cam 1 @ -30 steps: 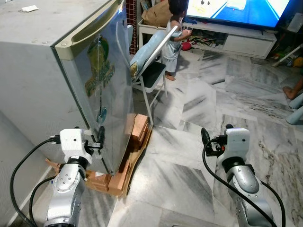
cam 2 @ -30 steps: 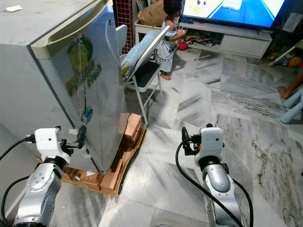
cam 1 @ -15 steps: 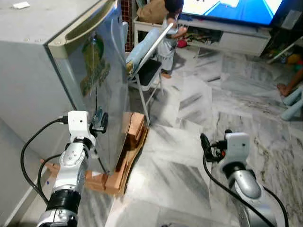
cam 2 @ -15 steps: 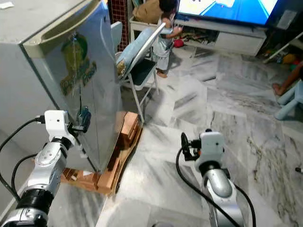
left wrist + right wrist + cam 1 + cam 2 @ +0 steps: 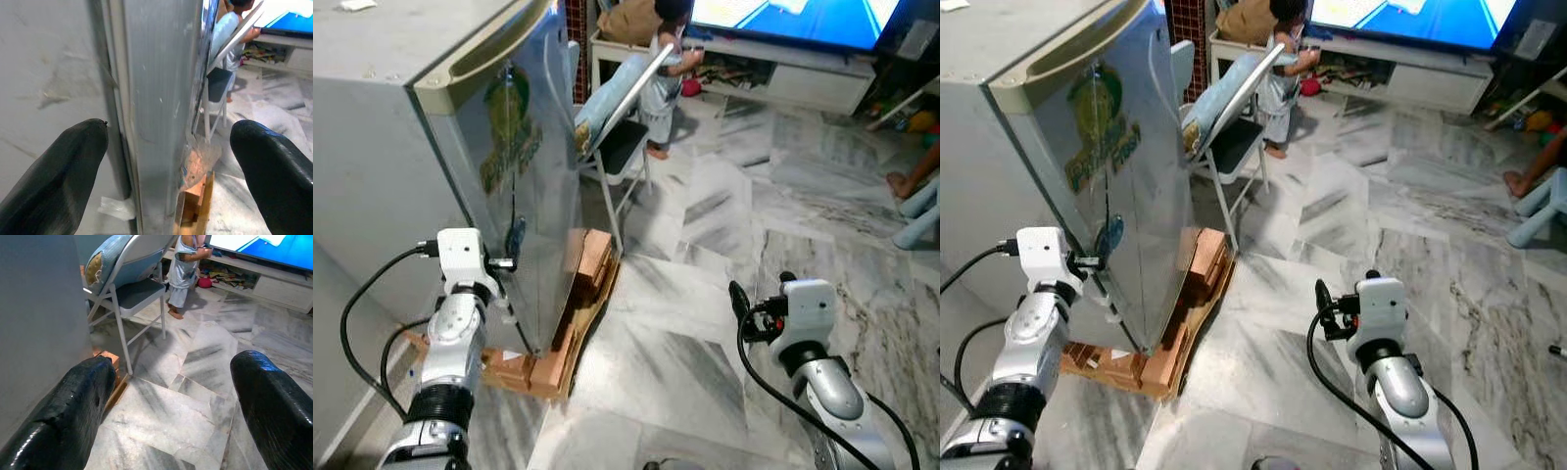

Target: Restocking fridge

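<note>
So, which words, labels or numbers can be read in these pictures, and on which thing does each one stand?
Green and yellow logo sticker on the fridge door: it has lettering, but too blurred and skewed to read.
Small blue sticker lower on the same door: no legible text.
TV screen: cartoon graphics, no readable words.
Nothing else carries readable text.

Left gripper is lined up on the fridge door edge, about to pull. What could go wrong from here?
1. The fridge stands on stacked wooden blocks; a hard pull may rock or shift it.
2. The folding chair stands close beside the door's front and could block its swing.
3. A person stands just beyond the chair, possibly within the door's path.
The left gripper is open astride the door edge; the right gripper is open over the floor.
</note>
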### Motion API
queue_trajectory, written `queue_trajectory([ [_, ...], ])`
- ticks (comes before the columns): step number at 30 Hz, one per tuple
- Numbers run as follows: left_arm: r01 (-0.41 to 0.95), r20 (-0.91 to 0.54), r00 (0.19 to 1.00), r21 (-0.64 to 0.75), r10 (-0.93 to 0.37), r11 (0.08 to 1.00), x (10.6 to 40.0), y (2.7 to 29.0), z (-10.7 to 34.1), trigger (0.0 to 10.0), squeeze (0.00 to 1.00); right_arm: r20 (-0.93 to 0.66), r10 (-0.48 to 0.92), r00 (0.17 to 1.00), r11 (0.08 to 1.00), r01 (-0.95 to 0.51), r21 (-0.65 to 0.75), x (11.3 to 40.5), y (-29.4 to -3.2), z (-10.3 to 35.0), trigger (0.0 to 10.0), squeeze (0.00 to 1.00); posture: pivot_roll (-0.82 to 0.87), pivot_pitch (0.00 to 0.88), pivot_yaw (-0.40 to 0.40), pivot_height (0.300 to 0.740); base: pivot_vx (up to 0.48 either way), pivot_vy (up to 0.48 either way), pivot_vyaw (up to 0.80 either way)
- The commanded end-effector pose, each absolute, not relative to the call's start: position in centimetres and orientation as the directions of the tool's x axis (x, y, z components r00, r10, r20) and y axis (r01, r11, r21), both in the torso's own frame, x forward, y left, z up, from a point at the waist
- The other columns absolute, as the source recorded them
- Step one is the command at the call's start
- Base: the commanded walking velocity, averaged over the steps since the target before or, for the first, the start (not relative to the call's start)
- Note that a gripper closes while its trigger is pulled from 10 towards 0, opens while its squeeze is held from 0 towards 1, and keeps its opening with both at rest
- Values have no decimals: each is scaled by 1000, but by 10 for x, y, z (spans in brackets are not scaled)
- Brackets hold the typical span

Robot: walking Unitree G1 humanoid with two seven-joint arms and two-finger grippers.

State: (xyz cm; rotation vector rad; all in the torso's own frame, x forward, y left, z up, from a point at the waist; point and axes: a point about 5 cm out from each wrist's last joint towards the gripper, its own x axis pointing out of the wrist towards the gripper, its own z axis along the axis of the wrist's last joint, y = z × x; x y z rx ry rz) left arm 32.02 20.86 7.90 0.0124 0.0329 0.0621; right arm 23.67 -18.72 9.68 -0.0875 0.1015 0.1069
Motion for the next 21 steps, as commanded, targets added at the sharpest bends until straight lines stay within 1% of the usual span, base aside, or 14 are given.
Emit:
queue_trajectory([
  [1,-46,-35,998,18,47,999,324,204,79,10000,0,-93,106,990,989,-114,-89,238,-187,103,10000,0,-104,76,-48,740,0,0,0],
  [6,-30,-19,999,18,30,999,339,198,90,10000,0,-96,102,990,990,-111,-92,237,-188,102,10000,0,-112,75,-43,740,0,0,0],
  [13,-35,-19,999,23,35,999,348,197,97,10000,0,-95,96,991,990,-105,-93,235,-189,102,10000,0,-122,74,-36,740,0,0,0],
  [15,-6,-3,1000,20,6,1000,352,190,102,10000,0,-103,92,990,990,-102,-95,234,-189,100,10000,0,-124,72,-37,740,0,0,0],
  [17,65,25,998,23,-66,998,356,175,109,10000,0,-128,85,988,990,-99,-105,232,-192,94,10000,0,-118,71,-39,740,0,0,0],
  [20,218,75,973,18,-218,976,360,138,121,10000,0,-195,57,979,989,-83,-124,230,-198,81,10000,0,-107,65,-42,740,0,0,0],
  [21,327,104,939,29,-328,945,358,110,129,10000,0,-230,35,973,987,-70,-142,230,-202,74,10000,0,-104,64,-43,740,0,0,0],
])
